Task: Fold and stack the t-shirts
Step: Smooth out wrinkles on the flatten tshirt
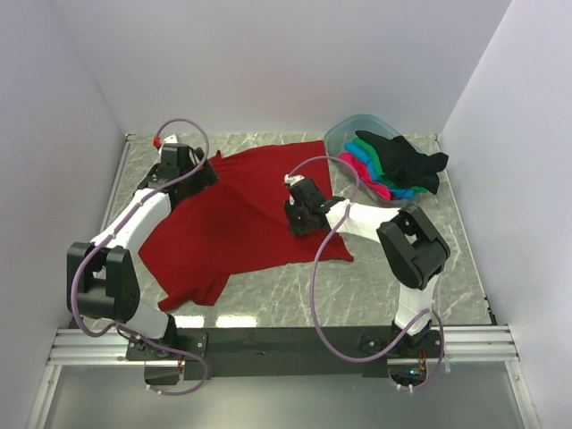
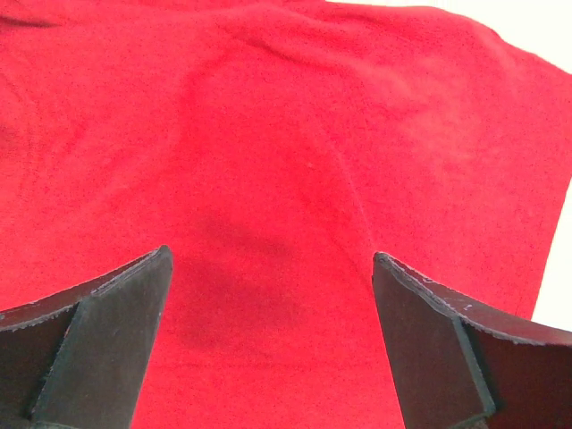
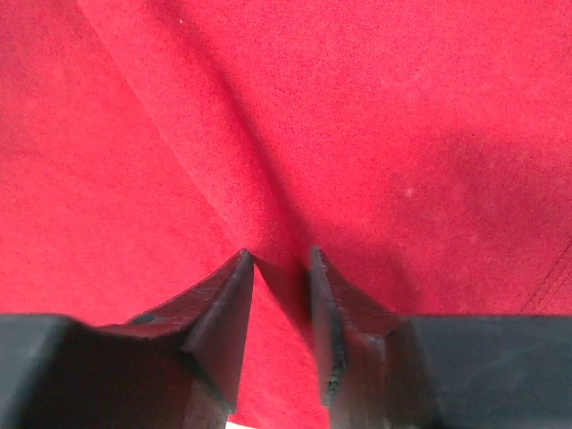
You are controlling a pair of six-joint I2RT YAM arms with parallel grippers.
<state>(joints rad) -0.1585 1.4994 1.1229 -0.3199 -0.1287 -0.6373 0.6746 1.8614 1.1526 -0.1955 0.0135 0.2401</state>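
A dark red t-shirt [image 1: 232,223] lies spread and rumpled across the middle of the table. My left gripper [image 1: 202,175] hovers over its far left part, open wide, with flat red cloth [image 2: 268,161] and nothing else between the fingers [image 2: 116,331]. My right gripper [image 1: 294,227] presses down on the shirt's right side. Its jaws stand narrow, with a raised ridge of red cloth [image 3: 268,179] running up from the gap [image 3: 279,257]. A black t-shirt [image 1: 404,157], a green one [image 1: 370,161], a hot pink one [image 1: 359,172] and a bright blue one [image 1: 404,191] are heaped in the tub.
The clear bluish plastic tub [image 1: 344,134] stands at the back right, the black shirt spilling over its right rim. White walls close in the table on three sides. Bare marbled tabletop [image 1: 375,286] shows in front of the red shirt and to its right.
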